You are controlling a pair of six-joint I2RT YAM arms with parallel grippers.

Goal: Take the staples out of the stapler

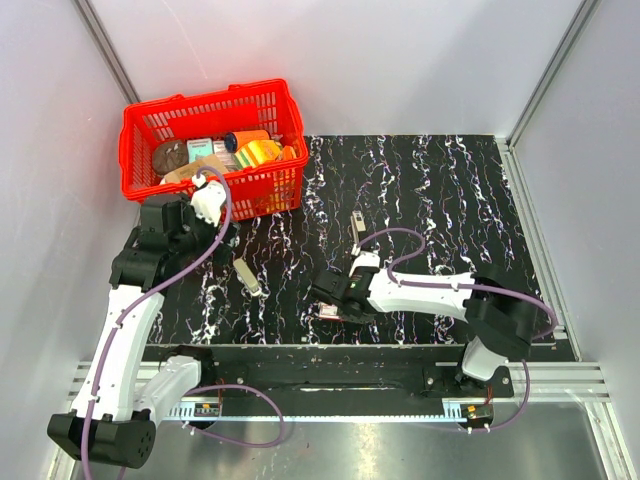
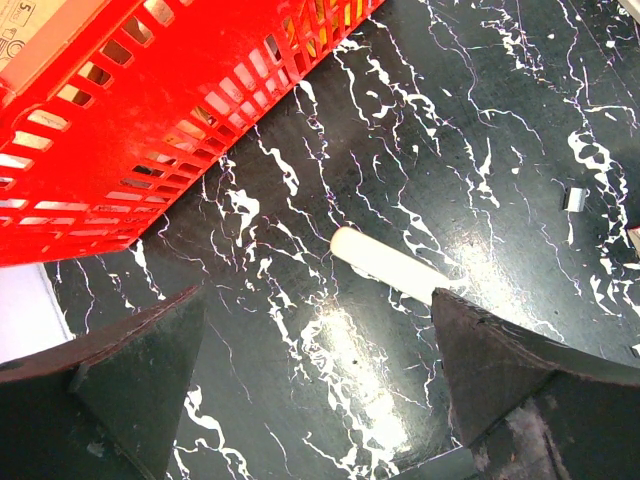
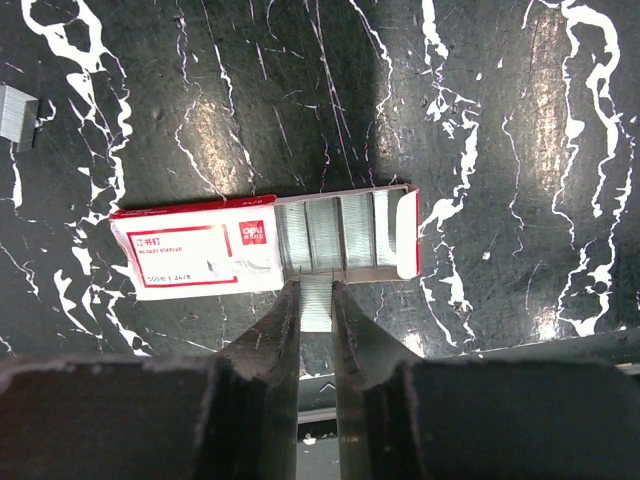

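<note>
Mat point(image 1: 430, 200) black with white squiggles. Red holey plastic basket point(image 1: 215, 150) at far left. Left gripper point(image 2: 315, 310) wide apart over stapler point(image 2: 385, 265): smooth pale stick, flat on mat, slanting, round end toward basket. Right gripper point(image 3: 316, 290) pinched on shiny staple strip point(image 3: 316, 305) beside cardboard staple box point(image 3: 190, 250).

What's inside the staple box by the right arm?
Silver staple strips fill the slid-out tray; the right pincer grips one strip at its edge. Anything under the printed sleeve is hidden.
</note>
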